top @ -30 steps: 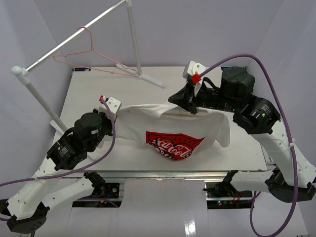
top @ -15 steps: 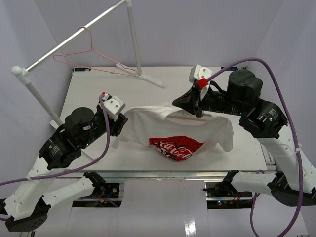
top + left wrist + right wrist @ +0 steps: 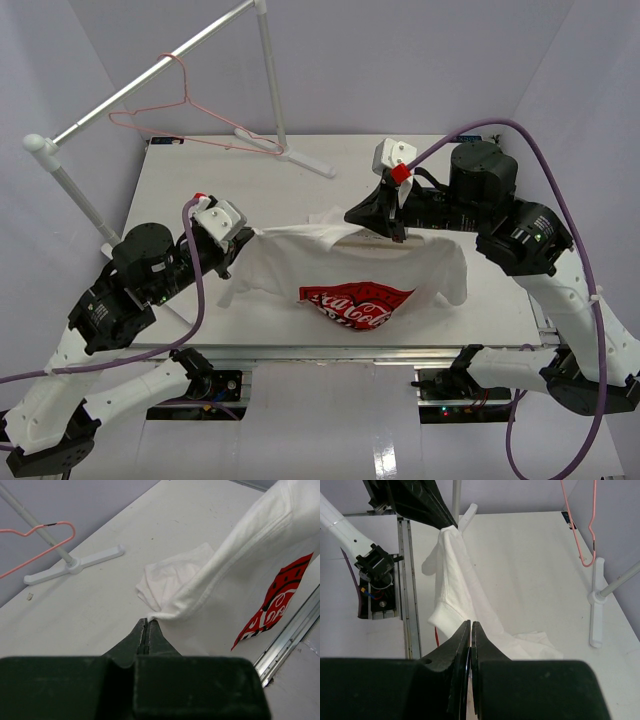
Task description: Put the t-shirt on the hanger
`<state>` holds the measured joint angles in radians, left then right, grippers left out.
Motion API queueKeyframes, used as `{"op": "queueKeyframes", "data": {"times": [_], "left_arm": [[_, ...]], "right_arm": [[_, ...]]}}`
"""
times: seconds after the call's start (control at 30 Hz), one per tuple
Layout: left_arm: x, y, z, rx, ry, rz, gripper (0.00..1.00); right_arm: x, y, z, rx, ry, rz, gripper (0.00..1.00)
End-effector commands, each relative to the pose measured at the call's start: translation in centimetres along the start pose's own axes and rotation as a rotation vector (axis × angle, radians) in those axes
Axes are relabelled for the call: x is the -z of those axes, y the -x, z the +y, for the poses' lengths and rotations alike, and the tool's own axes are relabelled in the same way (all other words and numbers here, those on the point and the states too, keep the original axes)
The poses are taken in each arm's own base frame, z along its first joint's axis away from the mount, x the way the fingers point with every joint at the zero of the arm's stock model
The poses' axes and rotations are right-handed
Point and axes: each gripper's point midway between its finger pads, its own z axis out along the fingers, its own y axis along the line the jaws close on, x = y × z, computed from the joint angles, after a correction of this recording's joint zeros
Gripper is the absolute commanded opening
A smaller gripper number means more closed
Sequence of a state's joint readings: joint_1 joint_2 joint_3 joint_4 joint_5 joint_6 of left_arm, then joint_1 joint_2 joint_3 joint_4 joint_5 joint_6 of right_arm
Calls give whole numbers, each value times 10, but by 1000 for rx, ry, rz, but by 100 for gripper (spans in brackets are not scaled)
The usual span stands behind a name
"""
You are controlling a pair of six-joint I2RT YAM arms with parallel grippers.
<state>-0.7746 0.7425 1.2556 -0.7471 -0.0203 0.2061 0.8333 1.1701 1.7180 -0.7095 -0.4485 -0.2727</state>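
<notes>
Left hand (image 3: 243, 240) is clamped on the t-shirt (image 3: 350, 268) at its shoulder edge and right hand (image 3: 390, 230) pinches it near the collar, stretching it mid-frame over the surface (image 3: 200, 190), so I'd say it's the spreading step, and next up needs the hanger, which I can spot.

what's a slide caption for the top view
Left tool and right tool hold the t-shirt stretched between them over the table, pink hanger behind
</notes>
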Motion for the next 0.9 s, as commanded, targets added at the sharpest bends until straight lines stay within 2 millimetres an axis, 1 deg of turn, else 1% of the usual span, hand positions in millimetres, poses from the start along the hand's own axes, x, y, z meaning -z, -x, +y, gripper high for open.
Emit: {"op": "queueKeyframes", "data": {"times": [0.0,0.07,0.2,0.27,0.37,0.4,0.47,0.53,0.63,0.73,0.87], "left_arm": [[13,36,17,46,88,-128,0],[16,39,21,59,106,-141,0],[16,36,26,75,143,-130,0],[13,26,33,85,189,-97,0],[10,1,48,105,294,12,0],[10,-1,48,107,301,20,0],[10,-17,51,114,335,77,0],[9,-28,51,123,348,108,0],[8,-35,53,120,363,127,0],[4,-41,49,119,348,153,0],[0,-46,51,121,360,190,1]], "right_arm": [[-6,-5,1,16,29,12,8],[-9,-13,0,9,29,38,8],[-10,-18,0,4,30,56,8],[-10,-18,0,4,29,56,8],[-6,-14,-2,12,11,49,8],[-5,-13,-2,14,8,47,8],[0,-7,-6,22,-21,35,8],[4,0,-6,30,-29,18,8],[6,6,-4,32,-20,3,8],[6,6,-2,36,-13,4,8],[6,4,-1,41,-3,4,8]]}}
